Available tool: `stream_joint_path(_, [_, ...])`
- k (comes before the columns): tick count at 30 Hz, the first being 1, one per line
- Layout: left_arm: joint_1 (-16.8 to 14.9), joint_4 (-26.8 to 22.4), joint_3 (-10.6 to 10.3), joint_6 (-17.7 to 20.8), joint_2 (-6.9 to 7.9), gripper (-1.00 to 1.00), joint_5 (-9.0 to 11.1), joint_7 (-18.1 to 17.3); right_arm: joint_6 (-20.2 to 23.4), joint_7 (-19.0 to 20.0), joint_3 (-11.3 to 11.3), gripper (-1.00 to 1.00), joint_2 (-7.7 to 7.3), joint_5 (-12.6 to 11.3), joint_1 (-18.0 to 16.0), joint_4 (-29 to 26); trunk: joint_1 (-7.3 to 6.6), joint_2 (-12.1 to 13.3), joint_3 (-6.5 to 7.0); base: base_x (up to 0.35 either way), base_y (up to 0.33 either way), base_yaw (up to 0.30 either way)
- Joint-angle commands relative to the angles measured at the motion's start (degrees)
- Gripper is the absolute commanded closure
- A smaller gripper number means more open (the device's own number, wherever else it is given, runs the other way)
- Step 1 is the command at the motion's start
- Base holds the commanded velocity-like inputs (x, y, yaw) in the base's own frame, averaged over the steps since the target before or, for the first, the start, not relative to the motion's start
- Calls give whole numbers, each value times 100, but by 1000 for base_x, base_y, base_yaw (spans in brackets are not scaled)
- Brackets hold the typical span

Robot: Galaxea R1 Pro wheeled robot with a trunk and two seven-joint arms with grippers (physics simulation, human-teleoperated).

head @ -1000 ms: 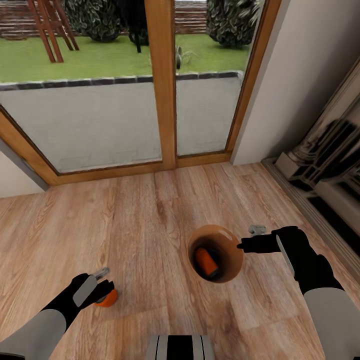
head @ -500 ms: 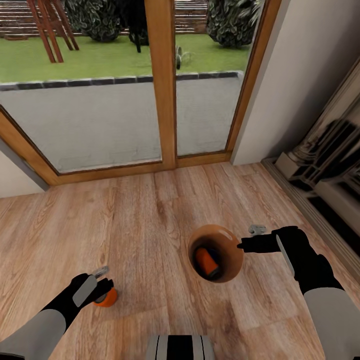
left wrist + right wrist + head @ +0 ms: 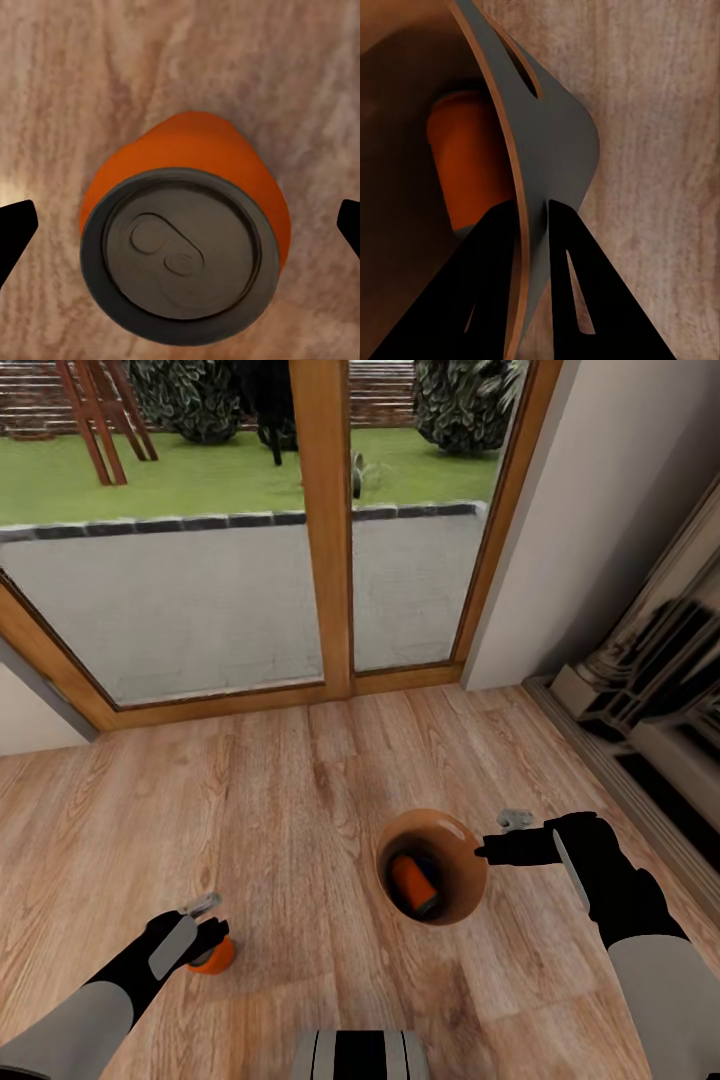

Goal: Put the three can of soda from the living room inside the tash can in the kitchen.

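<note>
**Pail held at its rim, one can inside, another under the left gripper**

In the head view, the right gripper (image 3: 484, 850) holds the trash can (image 3: 462, 865) by its rim, above the wood plank floor (image 3: 300, 810). The pail is tilted, so its brown inside shows, and one can of soda (image 3: 413, 884) lies in it. Lower on the left, the left gripper (image 3: 212, 932) is over a second soda can (image 3: 214, 956) that stands on the floor. Behind are wood-framed glass doors (image 3: 330, 530) with a lawn outside.

In the left wrist view, the standing can (image 3: 184, 240) is seen from above, its grey top with the pull tab facing the camera. The two black fingertips (image 3: 15, 232) are far apart, one on each side of the can, and do not touch it.

In the right wrist view, the two fingers (image 3: 499, 285) are closed on the pail's wall (image 3: 551, 142), one inside and one outside, just under the oval hand slot. The orange can (image 3: 465, 165) rests against the brown inner wall.
</note>
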Motion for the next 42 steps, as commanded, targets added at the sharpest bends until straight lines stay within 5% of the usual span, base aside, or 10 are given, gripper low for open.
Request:
stream_joint_path(1, [1,0,0,-1,2,-100,0,-1,56,28,0,100,1,-176,-1,-1,-1,0,0,0,0,0])
stream_joint_path(6, [32,83,2,-8,5,-100,5,-7,56,28,0,100,3,-176,-1,0,-1,0,0,0,0,0])
stream_joint_path(7, [35,121,1,-7,4,100,3,-8,56,28,0,100,4,-176,-1,0,-1,0,0,0,0,0])
stream_joint_path(29, [64,98,53,52,-43,100,83,-205,56,28,5,100,9,-168,-1,19,-1,0,0,0,0,0])
stream_joint_path(42, [140,-351,54,175,-86,100,104,-186,56,28,1,100,24,-159,-8,70,-34,17,288,0,0,0])
